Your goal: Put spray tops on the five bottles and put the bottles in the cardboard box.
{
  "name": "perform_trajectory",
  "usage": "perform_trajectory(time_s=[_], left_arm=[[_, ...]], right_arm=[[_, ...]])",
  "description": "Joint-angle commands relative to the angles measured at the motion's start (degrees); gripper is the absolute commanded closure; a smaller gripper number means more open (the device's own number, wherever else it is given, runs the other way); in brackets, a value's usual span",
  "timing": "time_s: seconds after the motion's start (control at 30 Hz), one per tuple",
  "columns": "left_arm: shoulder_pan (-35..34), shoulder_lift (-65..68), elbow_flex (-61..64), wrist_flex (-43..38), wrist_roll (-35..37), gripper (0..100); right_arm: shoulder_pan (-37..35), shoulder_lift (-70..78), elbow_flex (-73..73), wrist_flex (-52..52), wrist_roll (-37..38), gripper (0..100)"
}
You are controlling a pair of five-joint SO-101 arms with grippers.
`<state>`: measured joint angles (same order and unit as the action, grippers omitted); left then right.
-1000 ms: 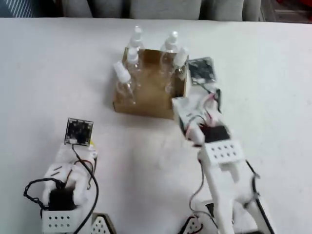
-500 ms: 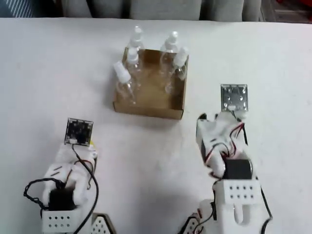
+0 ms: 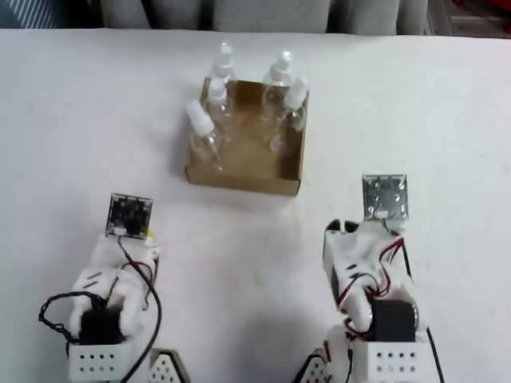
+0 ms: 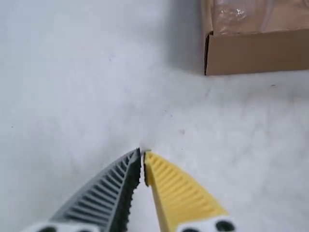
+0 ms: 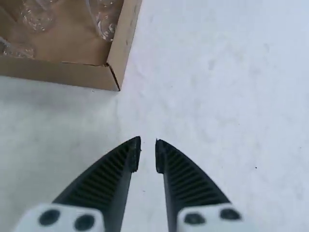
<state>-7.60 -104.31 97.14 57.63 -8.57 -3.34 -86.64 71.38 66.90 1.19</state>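
Observation:
The cardboard box (image 3: 286,177) stands at the middle of the table's far half. Several clear bottles (image 3: 207,136) with white spray tops (image 3: 295,91) stand inside it. My left gripper (image 4: 143,154) is shut, its grey and yellow tips touching just above the bare table, with a box corner (image 4: 251,50) beyond it. My right gripper (image 5: 147,146) is over the table near another box corner (image 5: 112,72), its black fingers (image 5: 126,159) a narrow gap apart with nothing between them. Both arms sit pulled back near the front edge, the left arm (image 3: 104,299) and the right arm (image 3: 367,271).
White table top (image 3: 415,96) lies open on every side of the box. Chair backs (image 3: 239,12) line the far edge. Loose cables (image 3: 56,311) trail from the left arm's base.
The right arm has pulled back from the box's right side toward the table's front edge. The left arm, the box and the bottles have stayed put.

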Motion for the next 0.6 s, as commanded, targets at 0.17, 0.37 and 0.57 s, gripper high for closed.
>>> perform_trajectory(time_s=[0.17, 0.37, 0.57], left_arm=[[-0.1, -0.3, -0.2, 0.5, -0.6, 98], [-0.1, -0.3, -0.2, 0.5, -0.6, 98], [0.0, -0.3, -0.2, 4.0, -0.6, 98]], right_arm=[[0.5, -13.8, 10.6, 0.5, 0.7, 98.2], [0.6, -16.0, 16.3, 1.1, 0.4, 98.2], [0.5, -16.5, 17.4, 6.5, 0.4, 98.1]])
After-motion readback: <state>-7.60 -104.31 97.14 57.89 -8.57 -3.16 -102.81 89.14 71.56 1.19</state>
